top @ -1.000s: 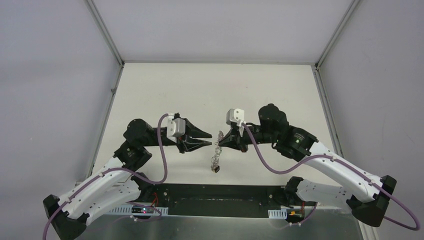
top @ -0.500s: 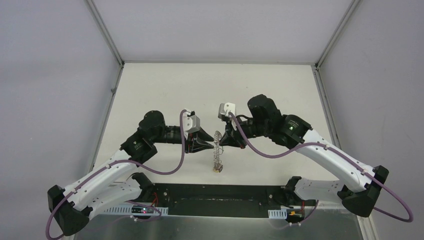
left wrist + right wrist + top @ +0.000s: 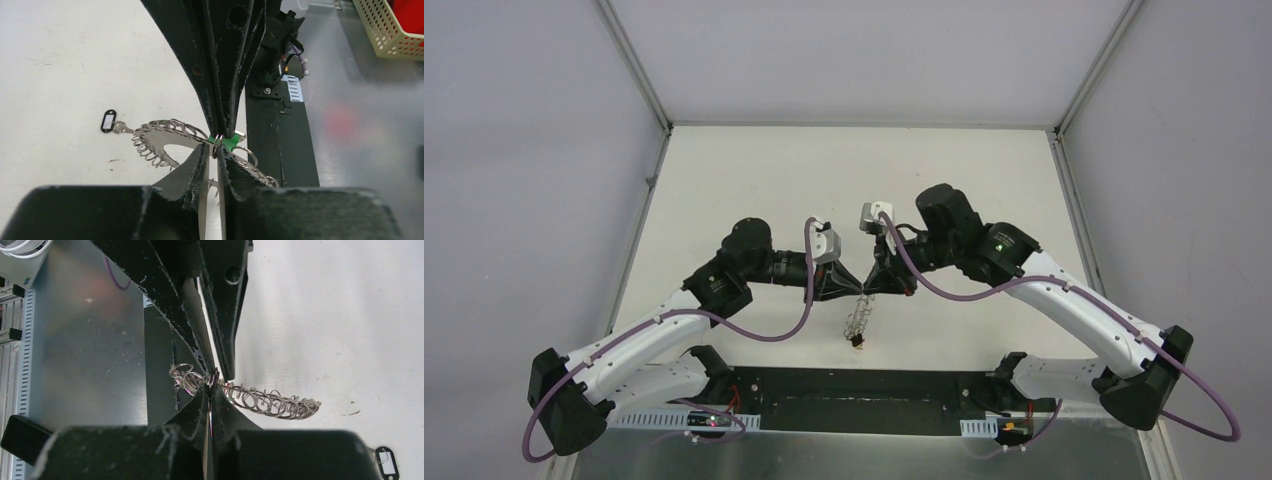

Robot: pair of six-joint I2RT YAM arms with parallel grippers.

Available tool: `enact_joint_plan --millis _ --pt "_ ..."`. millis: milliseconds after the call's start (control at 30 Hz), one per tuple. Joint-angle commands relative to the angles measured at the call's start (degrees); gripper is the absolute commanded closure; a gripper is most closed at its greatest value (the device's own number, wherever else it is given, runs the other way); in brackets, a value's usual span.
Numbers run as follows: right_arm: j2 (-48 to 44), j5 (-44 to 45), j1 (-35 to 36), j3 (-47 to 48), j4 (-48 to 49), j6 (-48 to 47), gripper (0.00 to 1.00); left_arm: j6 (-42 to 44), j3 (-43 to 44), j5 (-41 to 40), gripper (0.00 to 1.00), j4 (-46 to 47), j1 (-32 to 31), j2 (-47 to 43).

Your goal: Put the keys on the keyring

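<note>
The keyring [image 3: 857, 318] hangs on edge between both grippers, above the table. My right gripper [image 3: 870, 284] is shut on one small silver loop at its top edge [image 3: 214, 377]. My left gripper [image 3: 214, 152] faces it tip to tip, its jaws a narrow gap apart on either side of that same loop. In the left wrist view the grey ring plate [image 3: 160, 141] shows with its loops. The black-tagged key [image 3: 108, 121] hangs at the ring's far end. The green tag [image 3: 231, 143] peeks out behind the right fingertips. I cannot tell how the green tag is attached.
A black base plate [image 3: 874, 400] and a metal strip [image 3: 1064, 455] run along the near edge, below the hanging ring. A cream basket [image 3: 387, 30] with something red in it stands beyond the table. Frame posts and grey walls enclose the table.
My left arm has moved inward until the grippers' tips meet. My left gripper has narrowed from partly open and come up to the loop that the right gripper holds. The ring hangs at about the same height.
</note>
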Motion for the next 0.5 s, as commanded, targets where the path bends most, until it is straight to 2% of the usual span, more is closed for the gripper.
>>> enact_joint_plan --millis 0,67,300,467 --pt "-0.47 -2.82 -0.22 2.81 2.44 0.96 1.0 -0.61 1.15 0.91 0.93 4.87 -0.78 0.19" --pt "-0.45 -2.74 -0.27 2.86 2.43 0.98 1.0 -0.48 1.1 1.5 1.0 4.87 -0.75 0.56" --pt "-1.34 -0.94 -0.99 1.52 4.6 1.98 0.98 -0.63 0.95 1.3 1.0 4.79 -0.8 0.03" --pt "-4.55 0.71 -3.03 -1.41 10.87 6.51 0.59 -1.49 0.41 -2.2 1.0 5.02 -0.82 -2.2"
